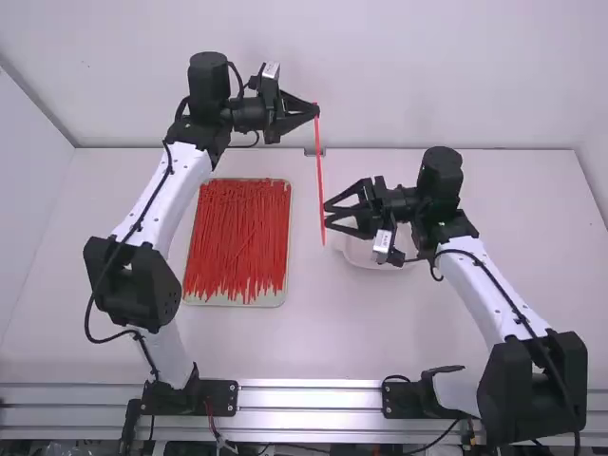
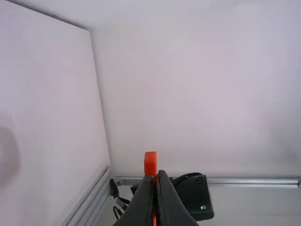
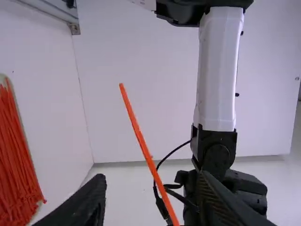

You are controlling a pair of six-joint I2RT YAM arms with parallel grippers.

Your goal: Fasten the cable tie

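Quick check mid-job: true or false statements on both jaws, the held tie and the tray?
1. The left gripper has its jaws shut on one long red plastic cable tie. True.
2. The right gripper has its jaws clamped on that tie. False: they stand open, the tie's tail between them.
3. The held tie is already looped. False: it hangs straight.
4. A pile of red cable ties lies on the flat beige tray. True.
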